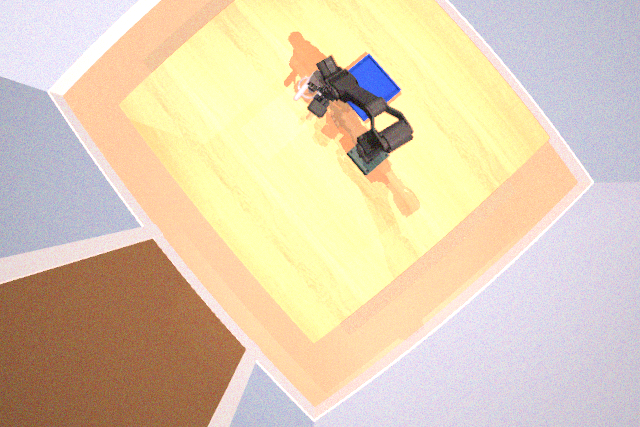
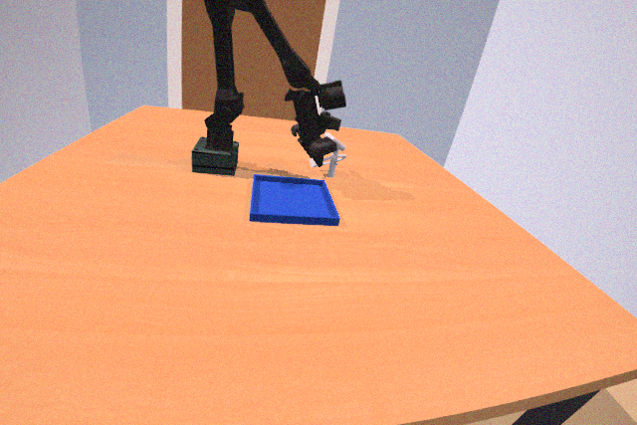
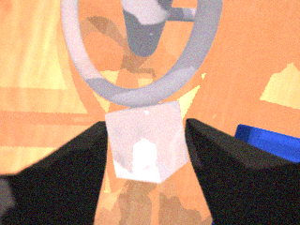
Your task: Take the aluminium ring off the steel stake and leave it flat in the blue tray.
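My jaws squeeze the tab, which the wrist view shows best. In the exterior view, the ring loops the stake above the tabletop, its long way slanting up rightward. The tab points at me.

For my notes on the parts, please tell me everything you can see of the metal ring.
The ring is smooth, round and pale grey, looks like metal, and has one flat, blocky tab. The hand is shut on this tab. The ring is raised above the table around the stake, below its cross-bar.
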Action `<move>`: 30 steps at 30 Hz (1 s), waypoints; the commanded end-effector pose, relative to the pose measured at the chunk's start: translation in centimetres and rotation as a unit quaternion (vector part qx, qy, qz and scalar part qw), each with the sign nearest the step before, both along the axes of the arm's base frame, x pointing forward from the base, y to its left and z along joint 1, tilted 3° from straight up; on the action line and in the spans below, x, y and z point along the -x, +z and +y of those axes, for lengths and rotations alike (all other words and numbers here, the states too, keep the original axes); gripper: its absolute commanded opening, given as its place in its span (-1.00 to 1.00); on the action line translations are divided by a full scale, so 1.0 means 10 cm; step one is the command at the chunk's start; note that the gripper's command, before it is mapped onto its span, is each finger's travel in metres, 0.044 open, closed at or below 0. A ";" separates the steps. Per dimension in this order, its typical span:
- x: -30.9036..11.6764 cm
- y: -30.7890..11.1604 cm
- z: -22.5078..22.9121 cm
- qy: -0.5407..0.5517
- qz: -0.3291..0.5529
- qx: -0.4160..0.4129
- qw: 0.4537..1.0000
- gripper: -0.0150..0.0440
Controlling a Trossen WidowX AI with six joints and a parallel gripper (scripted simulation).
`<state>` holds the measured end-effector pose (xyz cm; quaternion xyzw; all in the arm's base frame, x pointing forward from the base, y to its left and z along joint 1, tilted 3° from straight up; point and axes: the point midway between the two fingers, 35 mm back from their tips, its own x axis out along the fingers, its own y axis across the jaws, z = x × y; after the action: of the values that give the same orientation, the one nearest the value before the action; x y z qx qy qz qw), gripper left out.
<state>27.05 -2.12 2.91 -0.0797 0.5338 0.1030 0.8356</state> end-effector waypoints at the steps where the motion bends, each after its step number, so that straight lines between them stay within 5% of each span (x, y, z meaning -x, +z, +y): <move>1: -0.04 0.05 -0.01 -0.002 0.021 0.005 1.000 -0.49; 30: -0.07 0.27 -0.10 0.001 0.111 -0.001 0.994 -0.49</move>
<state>27.50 -2.99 5.40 -0.0732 0.6241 0.1054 0.7707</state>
